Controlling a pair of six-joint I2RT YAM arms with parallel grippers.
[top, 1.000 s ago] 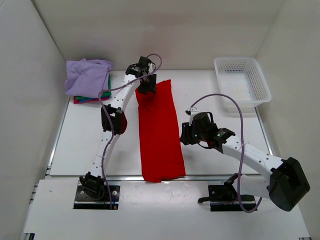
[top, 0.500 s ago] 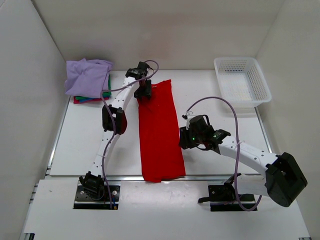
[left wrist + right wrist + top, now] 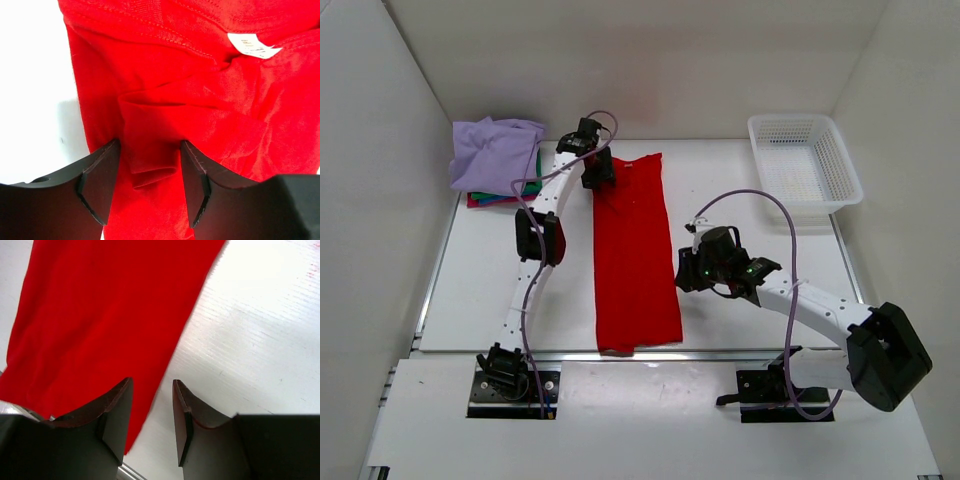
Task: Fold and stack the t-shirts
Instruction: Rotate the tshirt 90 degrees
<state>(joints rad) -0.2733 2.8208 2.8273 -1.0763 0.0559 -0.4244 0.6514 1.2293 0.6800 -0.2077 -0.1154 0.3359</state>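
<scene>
Top external view: the red t-shirt is already a long narrow strip, so the step in hand looks like the crosswise fold that shortens it.
Left gripper: at the strip's 11 o'clock corner, by the collar. The left wrist view shows the jaws roughly half spread and a raised ridge of red cloth loose between them. A white label lies just beyond, at 1 o'clock.
Red t-shirt: flat on the table, running from 12 to 6 o'clock down the middle, with its near hem at the table's front edge.
Right gripper: beside the strip's long edge at 4 o'clock. Its jaws are part open and hold nothing, and the cloth's edge and bare table show through the gap.
Next move: probably draw the left gripper away to the left, leaving the cloth flat. The right gripper would later need a hold on the far corner too (otherwise the fold may skew).
Folded stack: at the table's 10 o'clock corner, lavender on top, green and red beneath, its top layer rumpled. It is the likely destination.
Basket: white mesh, at 2 o'clock, well apart.
In the way: nothing on the cloth itself, though the left forearm lies between the strip and the stack.
</scene>
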